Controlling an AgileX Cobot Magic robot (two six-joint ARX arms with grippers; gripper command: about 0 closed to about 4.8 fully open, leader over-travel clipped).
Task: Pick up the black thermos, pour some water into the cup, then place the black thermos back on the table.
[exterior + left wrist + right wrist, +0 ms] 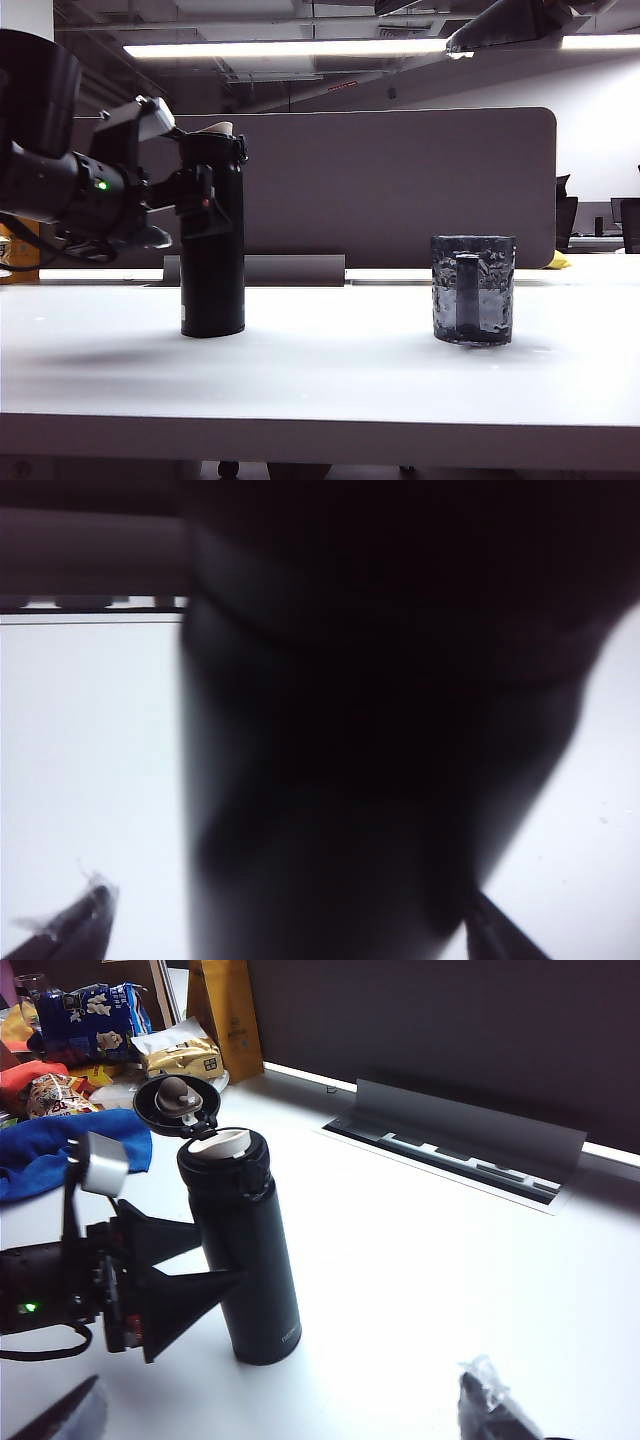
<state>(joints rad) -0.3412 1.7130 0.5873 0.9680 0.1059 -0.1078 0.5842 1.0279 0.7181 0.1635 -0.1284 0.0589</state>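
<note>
The black thermos (212, 250) stands upright on the white table (330, 370), left of centre, its flip lid (170, 1100) hinged open above the pale spout. My left gripper (210, 200) is open and reaches in from the left at the bottle's upper half, one finger on each side. In the left wrist view the thermos (380, 730) fills the space between the jaws, and one fingertip (95, 900) stands clear of it. The dark hammered-glass cup (473, 290) sits to the right, handle facing the front. My right gripper (280, 1395) hangs open above the table, looking down at the thermos (255, 1260).
A grey-brown partition panel (400, 180) runs behind the table, with a cable slot and raised flap (450, 1140) at its foot. Snack bags (90, 1010), a blue cloth (60, 1155) and a yellow bag (225, 1020) lie behind the left arm.
</note>
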